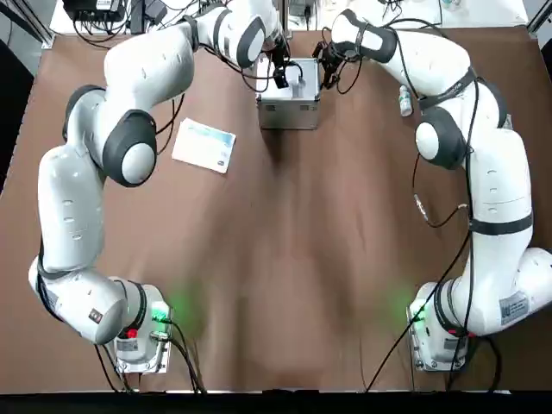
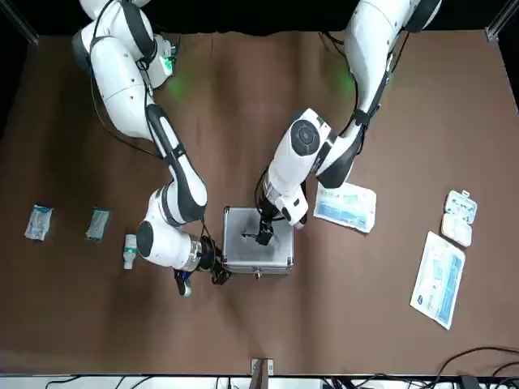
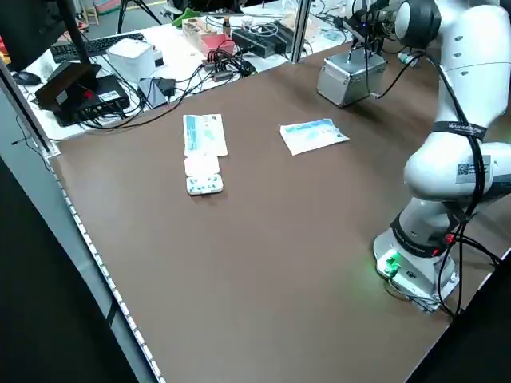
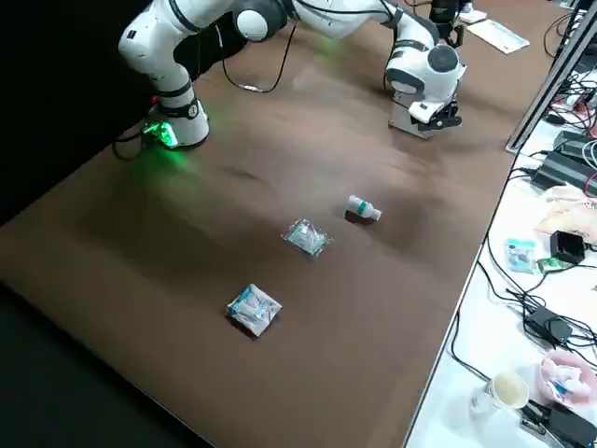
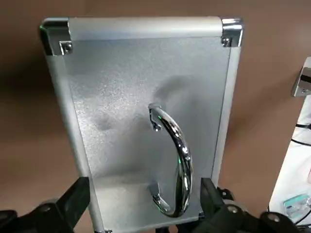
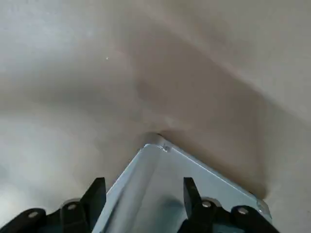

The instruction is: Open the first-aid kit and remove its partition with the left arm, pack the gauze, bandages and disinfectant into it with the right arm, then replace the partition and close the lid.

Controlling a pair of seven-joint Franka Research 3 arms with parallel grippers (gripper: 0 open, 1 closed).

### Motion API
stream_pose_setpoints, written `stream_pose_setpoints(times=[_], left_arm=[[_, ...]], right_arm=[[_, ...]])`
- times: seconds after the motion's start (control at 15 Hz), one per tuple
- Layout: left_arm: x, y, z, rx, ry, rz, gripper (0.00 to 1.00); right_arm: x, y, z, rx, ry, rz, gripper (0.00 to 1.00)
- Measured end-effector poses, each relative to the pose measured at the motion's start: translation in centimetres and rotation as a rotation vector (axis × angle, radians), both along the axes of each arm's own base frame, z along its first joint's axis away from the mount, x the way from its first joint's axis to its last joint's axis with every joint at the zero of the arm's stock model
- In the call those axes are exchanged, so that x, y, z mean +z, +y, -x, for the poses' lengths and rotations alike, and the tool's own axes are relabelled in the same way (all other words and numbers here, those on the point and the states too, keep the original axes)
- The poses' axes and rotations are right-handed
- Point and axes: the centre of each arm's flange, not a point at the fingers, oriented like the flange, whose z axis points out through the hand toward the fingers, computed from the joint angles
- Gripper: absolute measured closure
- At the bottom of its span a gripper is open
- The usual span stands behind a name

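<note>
Looking from the front view and going left to right, we first meet a small clear-wrapped packet [image 2: 39, 222] lying on the brown table [image 2: 340, 316], then a blue-grey packet [image 2: 97, 224] beside it. Next comes the disinfectant [image 2: 130, 251], a small white bottle; in the right side view we see it lying on its side.

Just beyond it, the right arm [image 2: 180, 182] reaches down across the table, and its right gripper [image 6: 144, 182] is at a corner of the silver case [image 2: 258, 258]. We see in the right wrist view that its two fingers stand apart, with the corner showing between and beyond them — whether they touch it, we cannot tell.

The case sits on the table with its lid [image 5: 121, 97] closed, the curved metal handle [image 5: 183, 165] standing up from it. Over the lid is the left gripper [image 5: 145, 187], its fingers spread wide; the left arm [image 2: 324, 150] comes in from the robot's side. We cannot tell whether it touches the lid.

Near the case, past the left arm, a white-and-blue printed packet [image 2: 346, 207] lies flat. Well apart from it, we find a white two-part plastic piece [image 2: 459, 217], and a longer printed packet [image 2: 439, 279] beside that
</note>
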Motion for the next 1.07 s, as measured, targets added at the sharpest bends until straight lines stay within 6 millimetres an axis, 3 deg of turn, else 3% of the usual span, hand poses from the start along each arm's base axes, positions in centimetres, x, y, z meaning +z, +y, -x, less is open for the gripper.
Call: stream_pose_setpoints(times=[0.87,1.07], left_arm=[[-1.2,0.1,-0.4,-0.017,-0.013,-0.006,0.03],[-1.1,0.1,-0.4,-0.017,-0.015,-0.005,0.31]], right_arm=[[0.0,-0.2,-0.1,0.019,0.037,-0.005,0.3],[0.0,-0.2,-0.1,0.019,0.037,-0.005,0.3]])
